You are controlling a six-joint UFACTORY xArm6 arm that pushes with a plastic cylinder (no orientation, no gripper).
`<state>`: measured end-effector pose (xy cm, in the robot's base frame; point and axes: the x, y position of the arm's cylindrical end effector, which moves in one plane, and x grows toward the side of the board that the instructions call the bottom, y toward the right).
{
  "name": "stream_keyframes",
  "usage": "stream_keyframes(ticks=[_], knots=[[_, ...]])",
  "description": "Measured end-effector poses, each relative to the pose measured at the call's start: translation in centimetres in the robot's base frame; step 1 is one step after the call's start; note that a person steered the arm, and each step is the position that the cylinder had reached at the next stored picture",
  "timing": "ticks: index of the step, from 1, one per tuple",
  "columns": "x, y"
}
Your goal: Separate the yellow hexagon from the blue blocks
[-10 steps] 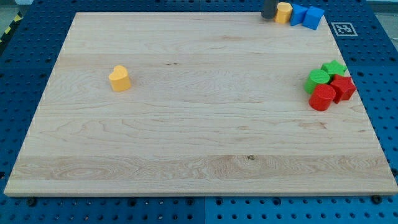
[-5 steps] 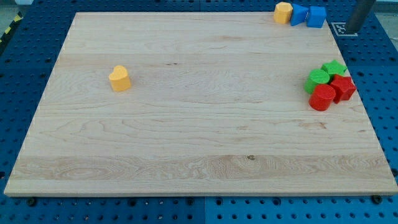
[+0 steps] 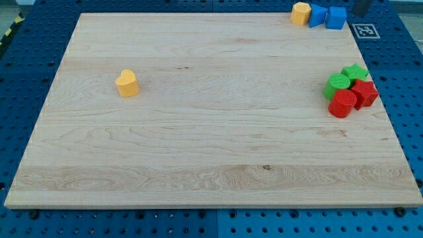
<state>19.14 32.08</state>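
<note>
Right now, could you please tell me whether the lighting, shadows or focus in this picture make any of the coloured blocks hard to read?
Camera view: the light is even and soft, with no glare on the pale wooden board; shadows under the blocks are faint; the yellow hexagon block and the two blue blocks at the view's top stay sharp; my tip is cropped by the top edge, a dark stub right of them.

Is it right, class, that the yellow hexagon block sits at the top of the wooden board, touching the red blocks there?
Not quite. In the camera view the yellow hexagon block sits at the top of the wooden board, but it touches the blue blocks, not the red ones. The red blocks lie lower, at the view's right.
</note>
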Motion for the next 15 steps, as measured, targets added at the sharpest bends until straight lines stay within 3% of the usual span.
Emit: stream_keyframes(ticks=[2, 13, 15], knots=[[0.1, -4.8], [0.1, -13.2], [0.0, -17.2]])
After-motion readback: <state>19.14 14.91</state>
